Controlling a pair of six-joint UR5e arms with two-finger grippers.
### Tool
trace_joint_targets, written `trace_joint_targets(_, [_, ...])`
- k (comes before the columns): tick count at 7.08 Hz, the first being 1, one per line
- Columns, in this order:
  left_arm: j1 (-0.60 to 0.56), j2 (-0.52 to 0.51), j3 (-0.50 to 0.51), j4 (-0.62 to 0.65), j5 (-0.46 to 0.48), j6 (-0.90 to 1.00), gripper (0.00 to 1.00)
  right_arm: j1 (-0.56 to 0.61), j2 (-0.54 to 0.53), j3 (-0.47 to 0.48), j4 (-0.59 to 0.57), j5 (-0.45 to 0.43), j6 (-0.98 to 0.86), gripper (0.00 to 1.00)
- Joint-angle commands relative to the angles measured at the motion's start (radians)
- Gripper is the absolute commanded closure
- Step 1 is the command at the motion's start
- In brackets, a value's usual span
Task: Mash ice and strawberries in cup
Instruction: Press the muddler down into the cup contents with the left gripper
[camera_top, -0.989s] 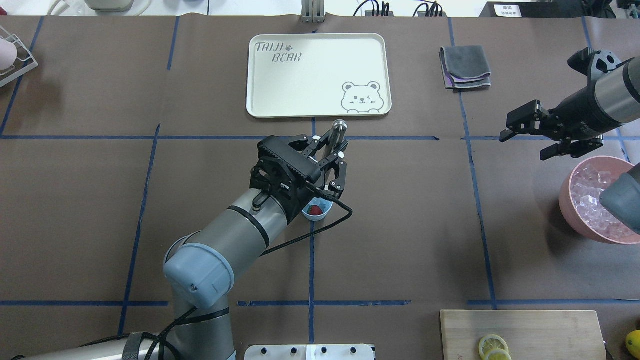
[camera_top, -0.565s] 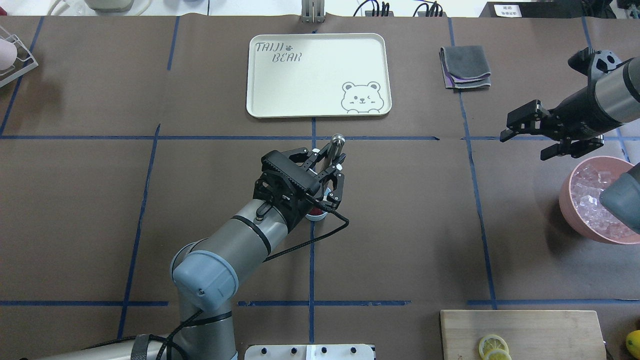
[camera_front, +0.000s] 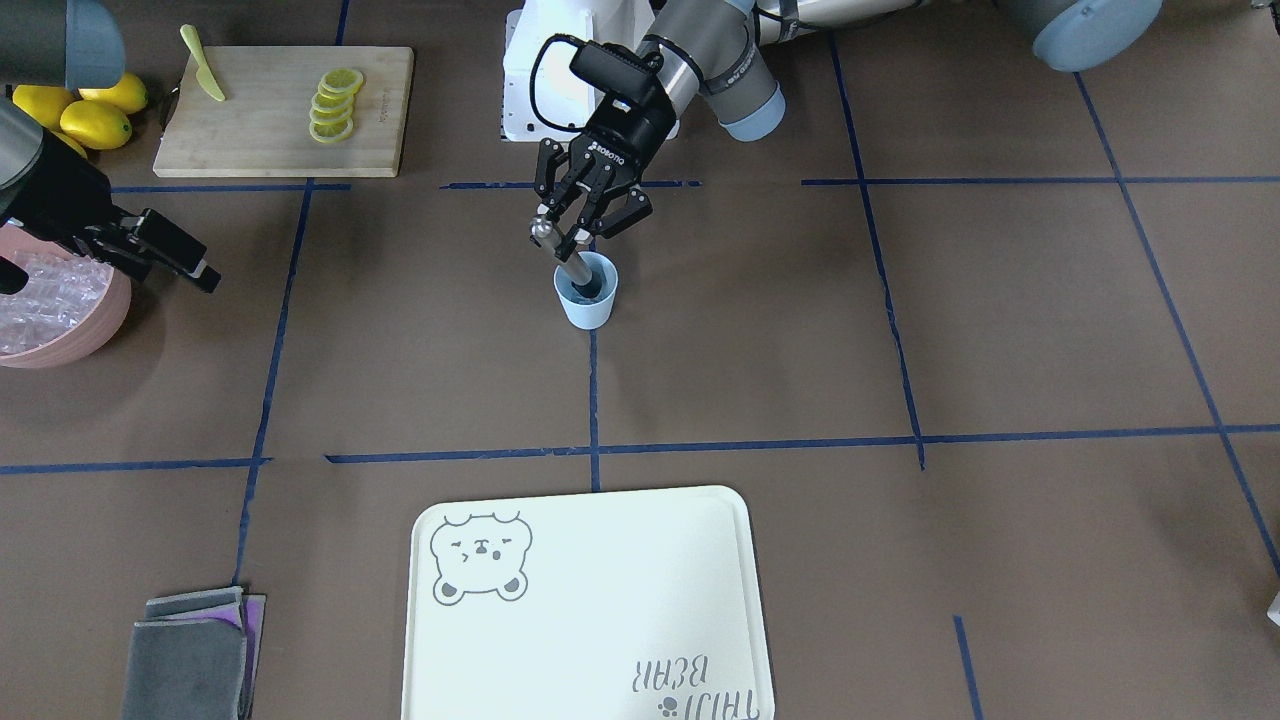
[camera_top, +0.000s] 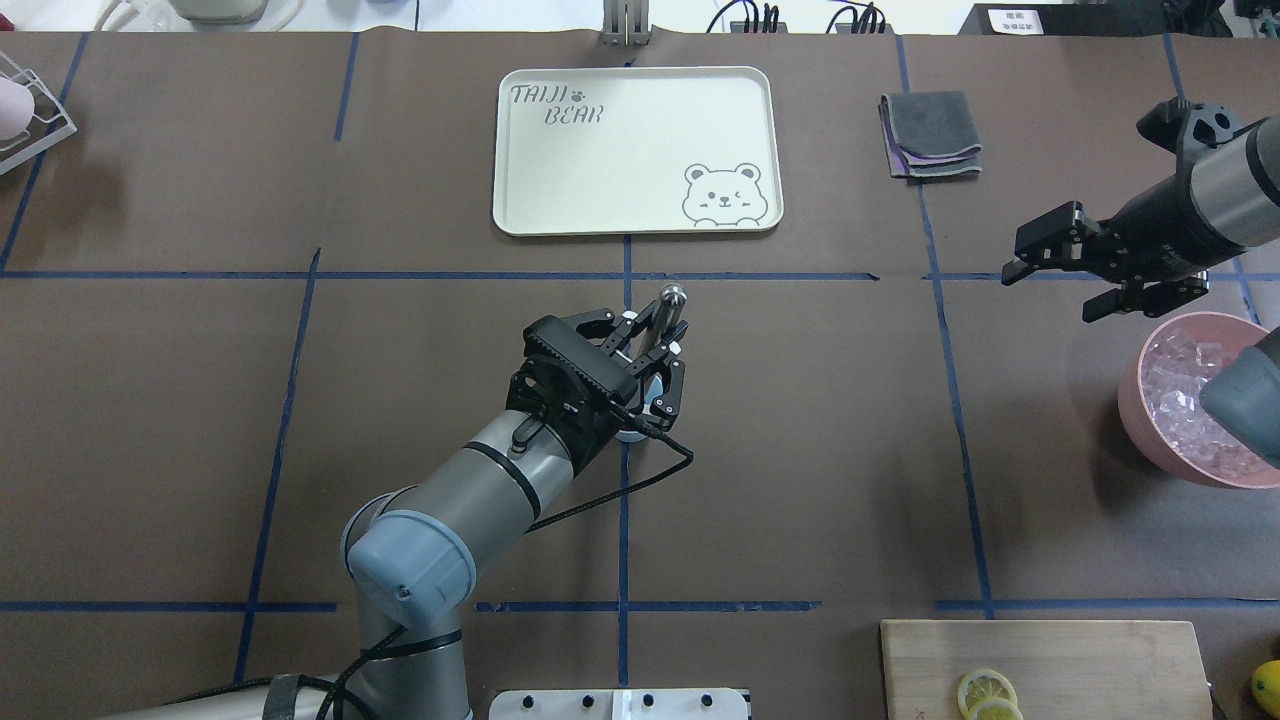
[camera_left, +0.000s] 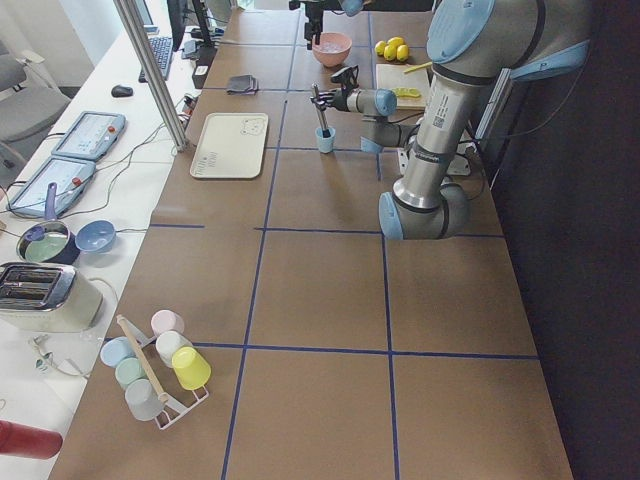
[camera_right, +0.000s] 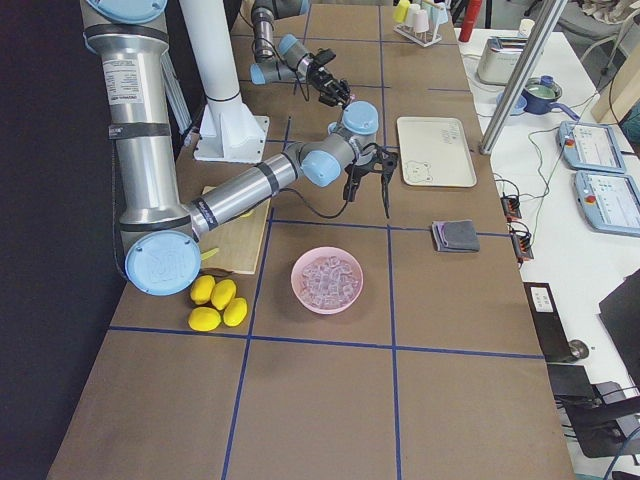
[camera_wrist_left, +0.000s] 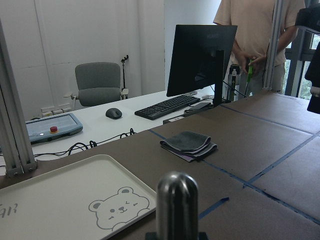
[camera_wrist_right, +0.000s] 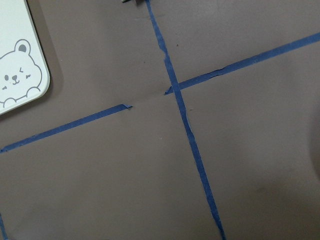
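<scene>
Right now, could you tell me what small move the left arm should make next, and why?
Probably press gently straight down. The left gripper is shut on the metal muddler, whose lower end sits tilted inside the cup. Nothing holds the cup, so a sideways push might tip it.

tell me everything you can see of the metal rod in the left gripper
The metal rod is a plain, silvery, smooth cylinder with a rounded dome top, which fills the bottom of the left wrist view. It stands tilted, its upper end leaning toward the robot's right. The left gripper is clamped on its upper shaft, just below the dome. Its lower end is down inside the pale blue cup, where the tip is hidden. Nothing else touches it.
</scene>
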Motion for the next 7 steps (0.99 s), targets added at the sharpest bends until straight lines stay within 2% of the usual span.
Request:
trace_joint_targets(1, [0.004, 0.0, 0.0, 0.0, 0.0, 0.002, 1.0, 0.0, 0.0, -0.002, 0.0, 0.0, 0.0, 0.0])
trace_joint_targets(2, [0.004, -0.003, -0.013, 0.001, 0.001, 0.005, 1.0, 0.0, 0.0, -0.002, 0.0, -0.002, 0.0, 0.0])
trace_joint_targets(4, [-0.011, -0.003, -0.137, 0.023, 0.01, 0.007, 1.0, 0.0, -0.002, -0.002, -0.002, -0.005, 0.0, 0.0])
trace_joint_targets(5, [-0.013, 0.019, -0.218, 0.147, 0.007, 0.029, 1.0, 0.0, -0.005, 0.0, -0.002, -0.005, 0.0, 0.0])
trace_joint_targets(6, [-0.014, 0.02, -0.357, 0.351, 0.007, 0.03, 1.0, 0.0, -0.005, -0.002, -0.002, -0.011, 0.0, 0.0])
trace_joint_targets(7, [-0.023, 0.037, -0.451, 0.448, 0.001, 0.017, 1.0, 0.002, -0.005, -0.002, -0.002, -0.011, 0.0, 0.0])
